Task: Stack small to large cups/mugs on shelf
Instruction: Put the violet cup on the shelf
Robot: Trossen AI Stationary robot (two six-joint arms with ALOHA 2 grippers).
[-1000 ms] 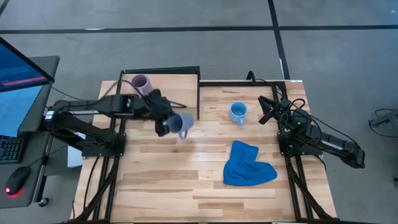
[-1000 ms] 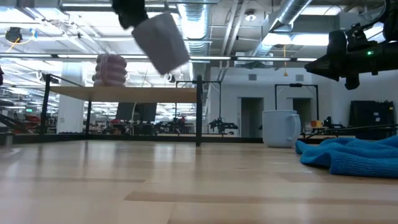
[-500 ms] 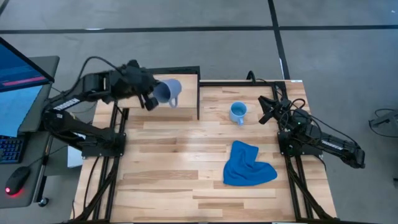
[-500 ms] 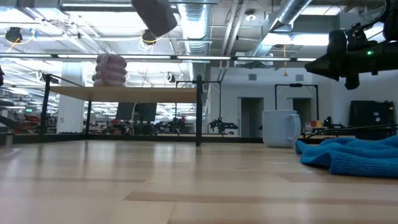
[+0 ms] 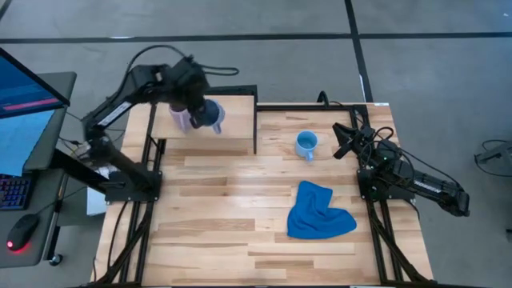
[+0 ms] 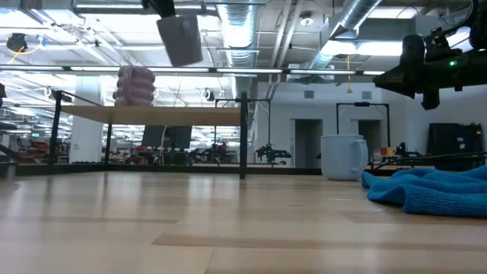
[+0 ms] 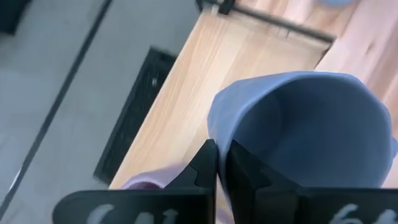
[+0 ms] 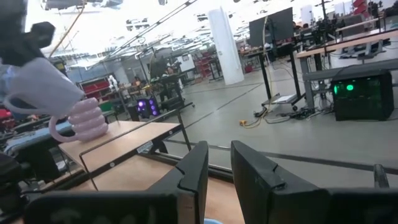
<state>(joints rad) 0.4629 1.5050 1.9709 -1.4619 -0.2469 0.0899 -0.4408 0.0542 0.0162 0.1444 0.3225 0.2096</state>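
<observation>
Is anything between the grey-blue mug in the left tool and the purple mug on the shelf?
Nothing visible. The left tool holds the grey-blue mug in the air above the shelf, beside and higher than the purple mug; only open air separates them.

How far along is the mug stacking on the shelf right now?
Done: the pale purple mug stands on the shelf. In hand: the left gripper is shut on the rim of the grey-blue mug, held above the purple one. Left: the bright light blue mug sits on the tabletop, and the right gripper waits near it.
</observation>
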